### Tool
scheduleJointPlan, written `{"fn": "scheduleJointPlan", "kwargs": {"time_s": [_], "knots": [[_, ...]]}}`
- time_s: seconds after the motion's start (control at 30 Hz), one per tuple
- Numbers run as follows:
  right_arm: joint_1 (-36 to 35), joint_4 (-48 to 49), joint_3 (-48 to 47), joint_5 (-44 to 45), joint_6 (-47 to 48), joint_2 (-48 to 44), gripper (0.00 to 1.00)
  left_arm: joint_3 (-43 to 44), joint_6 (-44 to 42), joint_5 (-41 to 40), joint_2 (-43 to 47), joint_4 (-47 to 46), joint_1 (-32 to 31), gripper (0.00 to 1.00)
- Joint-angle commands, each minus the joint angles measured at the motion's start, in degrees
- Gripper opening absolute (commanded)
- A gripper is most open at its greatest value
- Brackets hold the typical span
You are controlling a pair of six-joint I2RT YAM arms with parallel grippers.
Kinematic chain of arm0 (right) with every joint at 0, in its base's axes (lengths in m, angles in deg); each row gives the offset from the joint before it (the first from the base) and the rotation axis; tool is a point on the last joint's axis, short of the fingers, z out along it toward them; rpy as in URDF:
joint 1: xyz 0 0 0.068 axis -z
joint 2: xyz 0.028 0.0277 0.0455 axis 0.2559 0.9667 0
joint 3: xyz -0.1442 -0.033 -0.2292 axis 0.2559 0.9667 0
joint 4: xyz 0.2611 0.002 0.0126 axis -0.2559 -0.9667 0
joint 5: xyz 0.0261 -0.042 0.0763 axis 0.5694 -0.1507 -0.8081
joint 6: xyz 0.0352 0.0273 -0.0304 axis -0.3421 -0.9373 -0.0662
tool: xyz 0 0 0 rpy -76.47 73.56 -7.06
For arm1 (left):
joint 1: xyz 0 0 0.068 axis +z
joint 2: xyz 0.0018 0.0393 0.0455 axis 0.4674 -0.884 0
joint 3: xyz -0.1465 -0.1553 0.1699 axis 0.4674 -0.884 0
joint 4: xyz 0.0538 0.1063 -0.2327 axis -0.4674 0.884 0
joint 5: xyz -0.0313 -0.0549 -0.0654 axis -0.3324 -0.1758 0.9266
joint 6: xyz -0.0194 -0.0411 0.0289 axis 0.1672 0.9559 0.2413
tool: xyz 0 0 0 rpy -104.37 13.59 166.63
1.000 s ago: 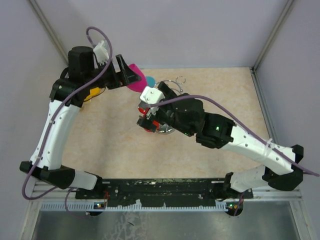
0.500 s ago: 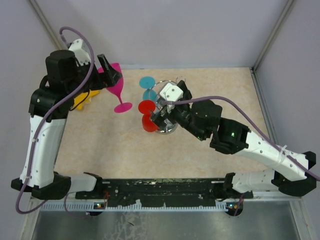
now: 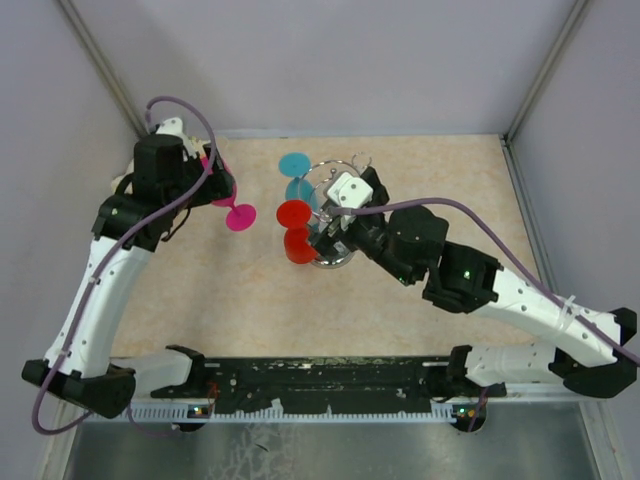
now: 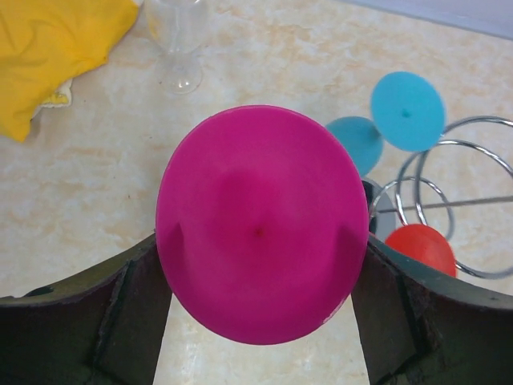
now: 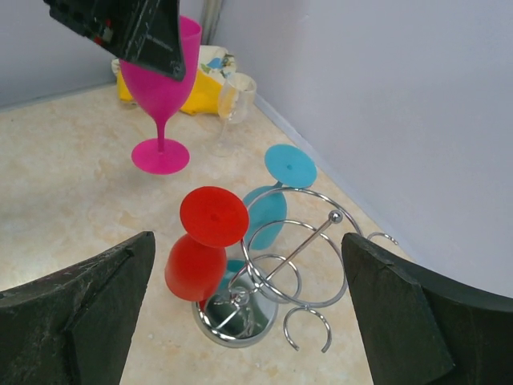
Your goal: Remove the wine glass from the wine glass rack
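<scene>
My left gripper is shut on the bowl of a magenta wine glass, held upright left of the rack. In the left wrist view its round bowl fills the gap between the fingers. The right wrist view shows the magenta glass with its foot well above the table. The chrome wine glass rack carries a red glass and a teal glass, both hanging upside down. My right gripper is open and empty above the rack.
A clear wine glass stands upright beside a yellow cloth at the back left; both also show in the right wrist view, the glass before the cloth. Purple walls close the back and sides.
My left gripper has carried the magenta glass away from the rack to the left and lower. My right arm has shifted a little to the right over the rack, uncovering more of the red glass.
</scene>
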Motion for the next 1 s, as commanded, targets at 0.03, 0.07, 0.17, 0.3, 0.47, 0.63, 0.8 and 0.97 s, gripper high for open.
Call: {"fn": "scheduleJointPlan", "kwargs": {"time_s": [0.03,0.07,0.17,0.3,0.47,0.63,0.8,0.97], "knots": [[1.34,3.65,1.27,-1.08,-0.70,-2.01,0.99,-8.20,1.26,-7.36,2.07,-12.31,0.29,0.83],[1.56,3.74,1.62,-1.36,-0.83,-2.14,0.99,-9.84,1.16,-8.22,2.37,-14.03,0.24,0.83],[2.87,4.14,2.66,-2.57,-1.28,-2.51,0.99,-14.04,-0.05,-10.12,2.61,-19.62,0.24,0.83],[4.13,4.28,3.41,-3.93,-1.94,-2.78,0.99,-18.90,-1.44,-14.04,1.95,-26.48,0.28,0.83],[4.63,4.51,4.05,-4.34,-2.22,-2.98,0.99,-22.74,-4.35,-18.96,-1.52,-34.26,0.33,0.85],[5.47,4.75,4.23,-4.41,-2.60,-2.98,0.99,-24.83,-5.62,-20.11,-6.08,-40.05,1.12,0.87],[7.11,0.15,0.72,-5.43,-5.73,-0.26,0.99,-24.61,-4.89,-22.29,-11.46,-40.97,3.14,0.87],[7.67,2.42,2.34,-5.30,-5.63,-0.60,0.99,-27.95,-5.97,-22.05,-13.23,-46.04,4.69,0.86]]}}
